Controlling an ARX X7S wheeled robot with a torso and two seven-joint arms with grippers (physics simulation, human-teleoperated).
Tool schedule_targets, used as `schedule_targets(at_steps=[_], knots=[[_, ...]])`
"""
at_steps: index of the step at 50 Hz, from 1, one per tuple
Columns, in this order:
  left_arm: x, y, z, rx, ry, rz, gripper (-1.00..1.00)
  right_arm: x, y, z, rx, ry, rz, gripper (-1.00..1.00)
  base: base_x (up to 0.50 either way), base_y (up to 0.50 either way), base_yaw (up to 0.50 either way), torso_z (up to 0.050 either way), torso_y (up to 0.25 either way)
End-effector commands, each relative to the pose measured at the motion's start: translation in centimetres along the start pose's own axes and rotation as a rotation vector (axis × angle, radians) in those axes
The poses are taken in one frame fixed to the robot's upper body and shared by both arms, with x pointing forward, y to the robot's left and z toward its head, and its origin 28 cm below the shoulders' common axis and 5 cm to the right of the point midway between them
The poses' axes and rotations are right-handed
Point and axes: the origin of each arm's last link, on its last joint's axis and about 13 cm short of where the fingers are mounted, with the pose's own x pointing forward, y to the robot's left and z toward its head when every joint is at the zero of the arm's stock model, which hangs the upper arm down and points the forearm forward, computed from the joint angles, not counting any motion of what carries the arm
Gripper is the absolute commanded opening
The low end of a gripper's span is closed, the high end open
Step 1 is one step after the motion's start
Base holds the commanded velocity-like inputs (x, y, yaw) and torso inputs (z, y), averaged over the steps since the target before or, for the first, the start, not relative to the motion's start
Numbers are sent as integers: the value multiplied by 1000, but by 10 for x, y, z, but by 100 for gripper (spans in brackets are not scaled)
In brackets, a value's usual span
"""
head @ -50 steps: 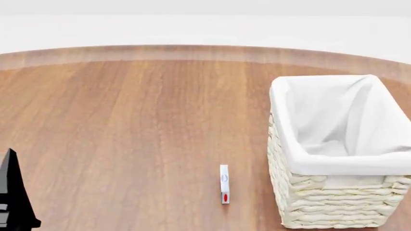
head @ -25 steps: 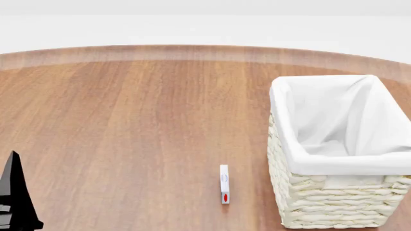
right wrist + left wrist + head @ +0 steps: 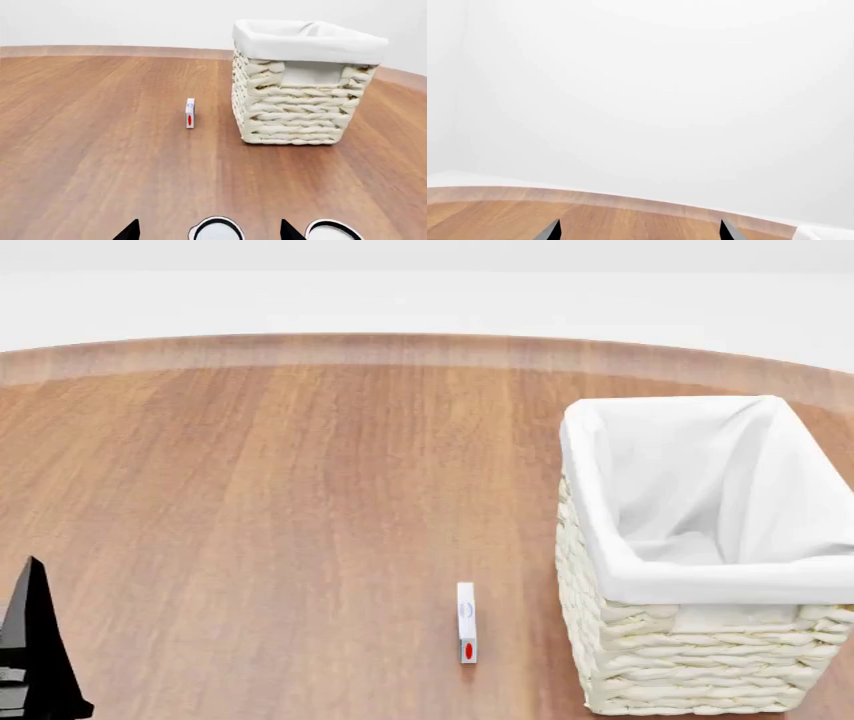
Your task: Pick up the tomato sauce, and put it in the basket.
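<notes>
The cream wicker basket (image 3: 694,640) with its white liner stands at the right of the wooden table; it also shows in the right wrist view (image 3: 293,105). No red and green can label shows in any view. Two round white tops with dark rims (image 3: 215,231) (image 3: 333,232) peek in at the edge of the right wrist view; I cannot tell what they are. My right gripper (image 3: 208,233) is open, with one round top between its fingertips. My left gripper (image 3: 639,234) is open and empty, facing the table's far edge; its black finger shows in the head view (image 3: 32,660).
A small white box with a red dot (image 3: 466,623) stands upright left of the basket, also in the right wrist view (image 3: 190,113). The table's curved far edge (image 3: 400,345) runs along the back, with a white wall beyond.
The left gripper's black finger has sunk slightly lower and a little rightward in the head view. The basket and the small box have not moved.
</notes>
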Motion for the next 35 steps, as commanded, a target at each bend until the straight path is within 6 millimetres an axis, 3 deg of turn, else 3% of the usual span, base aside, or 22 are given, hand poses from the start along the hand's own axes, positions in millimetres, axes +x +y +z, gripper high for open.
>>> schedule_targets(at_steps=[1, 15, 35], knots=[[-1, 0, -2, -2, 4, -1, 100, 2, -2, -5, 8, 18, -4, 100, 0, 0, 0, 0, 0], [0, -1, -5, -4, 12, -6, 100, 12, -5, -24, 35, 72, -15, 100, 0, 0, 0, 0, 0], [0, 1, -7, -7, 16, -3, 100, 20, -5, -35, 33, 112, -6, 100, 0, 0, 0, 0, 0]])
